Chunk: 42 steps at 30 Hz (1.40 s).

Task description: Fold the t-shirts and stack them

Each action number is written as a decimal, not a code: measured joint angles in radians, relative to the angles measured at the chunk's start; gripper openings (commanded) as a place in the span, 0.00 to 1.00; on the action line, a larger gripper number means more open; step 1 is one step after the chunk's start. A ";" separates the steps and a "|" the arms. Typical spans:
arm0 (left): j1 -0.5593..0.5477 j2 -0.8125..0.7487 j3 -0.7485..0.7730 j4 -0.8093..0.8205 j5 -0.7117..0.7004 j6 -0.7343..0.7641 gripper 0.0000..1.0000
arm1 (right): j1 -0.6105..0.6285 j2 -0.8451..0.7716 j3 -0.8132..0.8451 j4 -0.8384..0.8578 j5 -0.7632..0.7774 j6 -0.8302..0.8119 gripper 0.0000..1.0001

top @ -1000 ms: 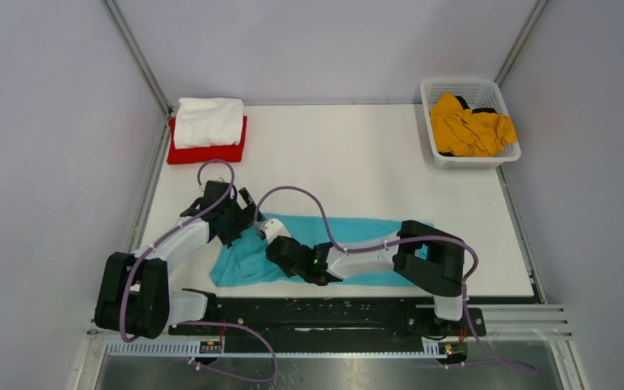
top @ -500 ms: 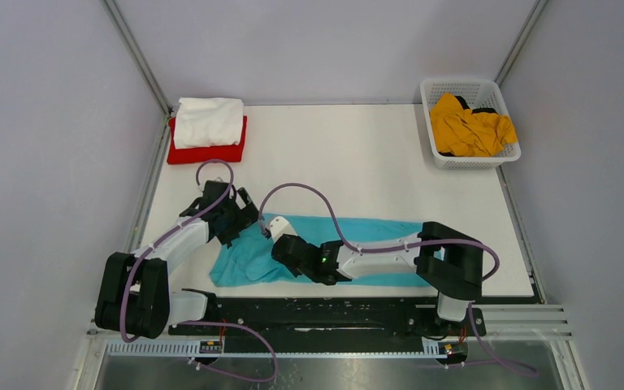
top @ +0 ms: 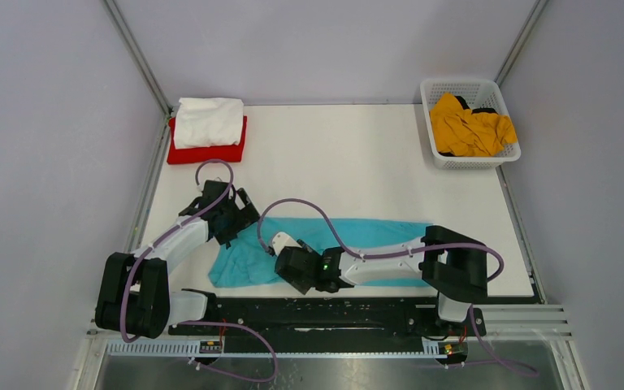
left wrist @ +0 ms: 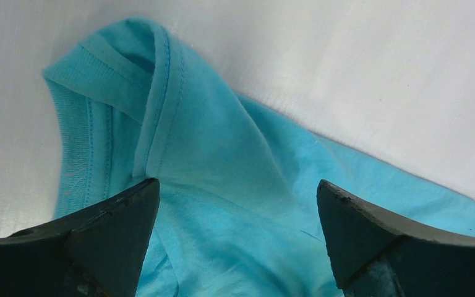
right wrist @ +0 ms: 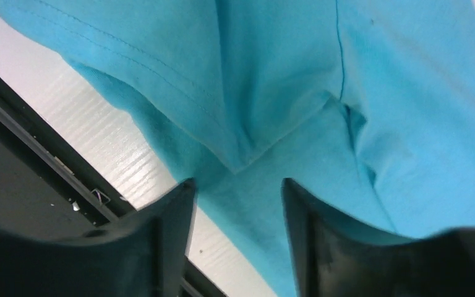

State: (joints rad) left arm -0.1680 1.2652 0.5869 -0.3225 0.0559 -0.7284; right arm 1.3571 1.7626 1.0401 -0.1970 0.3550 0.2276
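The turquoise t-shirt [top: 357, 236] lies flat and long along the table's near edge, with a crumpled left end. It shows in the left wrist view [left wrist: 222, 185] and the right wrist view [right wrist: 284, 74]. My left gripper [top: 242, 221] [left wrist: 236, 184] is wide open just above the shirt's far-left end, near a ribbed hem. My right gripper [top: 291, 272] [right wrist: 238, 182] is open over the shirt's near hem by a sleeve seam. The folded white t-shirt [top: 207, 120] lies on the folded red t-shirt [top: 207, 153] at the back left. The mustard yellow t-shirt [top: 470, 126] is crumpled in the basket.
A white lattice basket [top: 461, 84] stands at the back right corner. The black mounting rail [top: 333, 313] runs along the table's near edge and shows in the right wrist view [right wrist: 25, 185]. Grey walls enclose the white table [top: 357, 162].
My right gripper has moved towards the table's near edge, down to the shirt's near hem. The left arm has barely moved.
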 measured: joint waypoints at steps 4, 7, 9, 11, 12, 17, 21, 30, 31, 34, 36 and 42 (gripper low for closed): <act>0.001 0.002 0.010 -0.023 -0.004 0.010 0.99 | 0.002 -0.038 -0.027 -0.011 0.001 0.003 0.99; 0.003 0.023 0.034 -0.039 -0.008 0.015 0.99 | 0.002 -0.159 -0.097 0.014 0.020 0.021 0.99; 0.004 0.051 0.060 -0.042 -0.012 0.018 0.99 | -0.006 -0.259 -0.154 0.050 0.046 0.048 0.99; 0.004 0.094 0.092 -0.043 -0.014 0.018 0.99 | -0.041 -0.360 -0.218 0.089 0.046 0.090 1.00; 0.004 0.133 0.124 -0.045 -0.014 0.018 0.99 | -0.078 -0.399 -0.249 0.106 0.037 0.119 0.99; 0.005 0.335 0.308 -0.039 -0.002 0.017 0.99 | -0.362 -0.449 -0.385 0.158 -0.054 0.268 0.99; 0.005 0.521 0.514 -0.040 0.036 0.008 0.99 | -0.486 -0.427 -0.483 0.154 -0.079 0.363 1.00; -0.011 1.091 1.303 -0.038 0.236 -0.108 0.99 | -0.496 -0.309 -0.436 0.320 -0.195 0.391 1.00; -0.018 1.162 1.411 -0.042 0.259 -0.124 0.99 | -0.482 -0.298 -0.436 0.360 -0.246 0.400 0.99; -0.051 1.387 1.746 -0.013 0.336 -0.203 0.99 | -0.401 -0.265 -0.417 0.409 -0.359 0.405 1.00; -0.076 1.469 1.822 0.089 0.382 -0.282 0.99 | -0.319 -0.235 -0.382 0.406 -0.438 0.397 0.99; -0.127 1.508 1.824 0.222 0.451 -0.404 0.99 | -0.230 -0.246 -0.340 0.386 -0.550 0.356 1.00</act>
State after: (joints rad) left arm -0.2947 2.7728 2.4111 -0.1005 0.5072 -1.1320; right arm 1.1275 1.5169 0.7006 0.1890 -0.1951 0.5831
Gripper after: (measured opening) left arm 0.989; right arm 0.993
